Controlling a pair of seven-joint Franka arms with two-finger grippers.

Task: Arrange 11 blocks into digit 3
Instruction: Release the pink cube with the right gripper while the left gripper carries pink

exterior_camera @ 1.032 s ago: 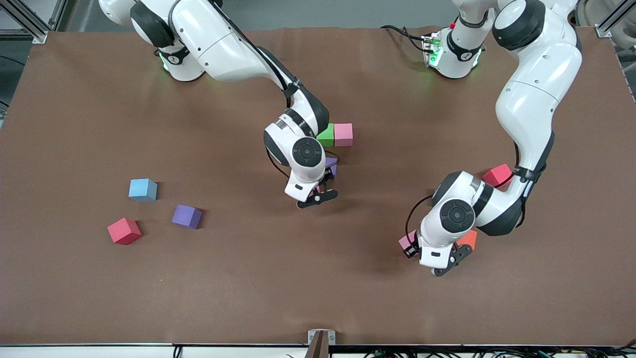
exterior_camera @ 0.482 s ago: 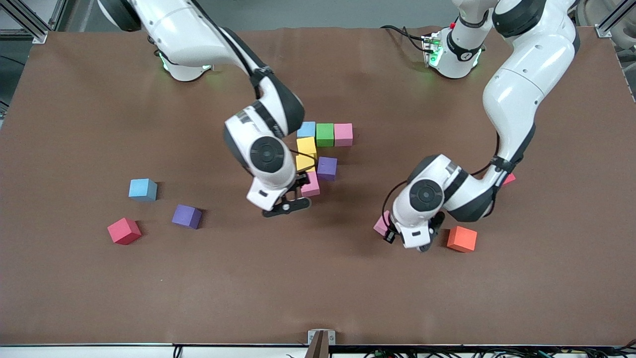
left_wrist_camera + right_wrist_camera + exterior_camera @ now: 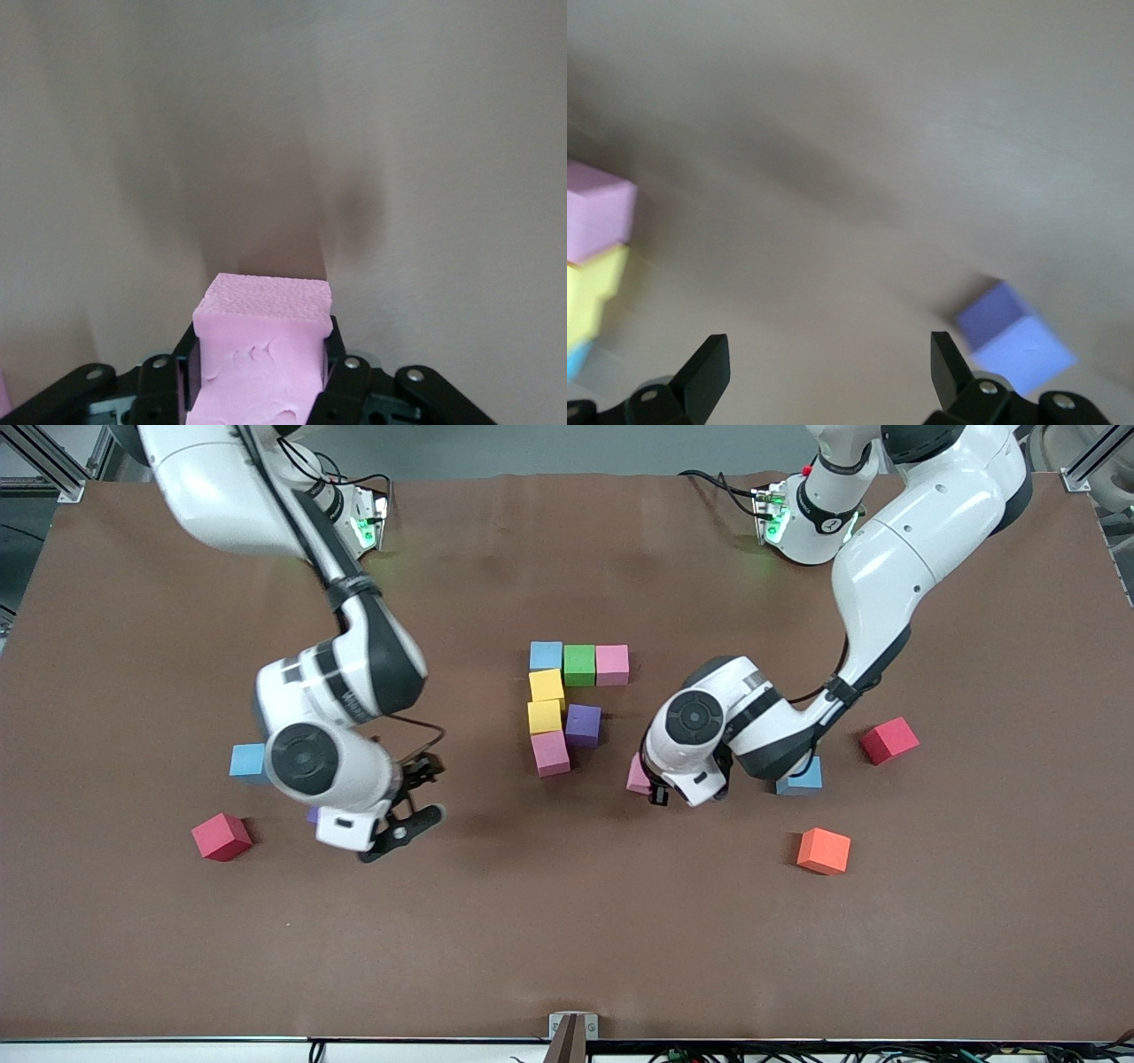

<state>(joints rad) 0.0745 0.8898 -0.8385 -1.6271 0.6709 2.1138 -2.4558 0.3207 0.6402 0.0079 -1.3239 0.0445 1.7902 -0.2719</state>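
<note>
Seven blocks touch in a partial figure: light blue (image 3: 547,655), green (image 3: 579,664) and pink (image 3: 612,664) in a row, with two yellow (image 3: 546,701) and a pink (image 3: 551,753) in a column and a purple (image 3: 583,724) beside it. My left gripper (image 3: 649,784) is shut on a pink block (image 3: 261,354) over the table, just beside the figure toward the left arm's end. My right gripper (image 3: 828,363) is open and empty over bare table, close to a loose purple block (image 3: 1010,332). That block is nearly hidden under the wrist in the front view.
Loose on the table are an orange block (image 3: 823,850), a light blue block (image 3: 802,778) and a red cube (image 3: 889,740) toward the left arm's end. Toward the right arm's end lie another light blue block (image 3: 244,760) and a red cube (image 3: 221,836).
My right arm swung away from the figure toward its own end of the table, uncovering the column. My left gripper carried the pink block from beside the orange block toward the figure.
</note>
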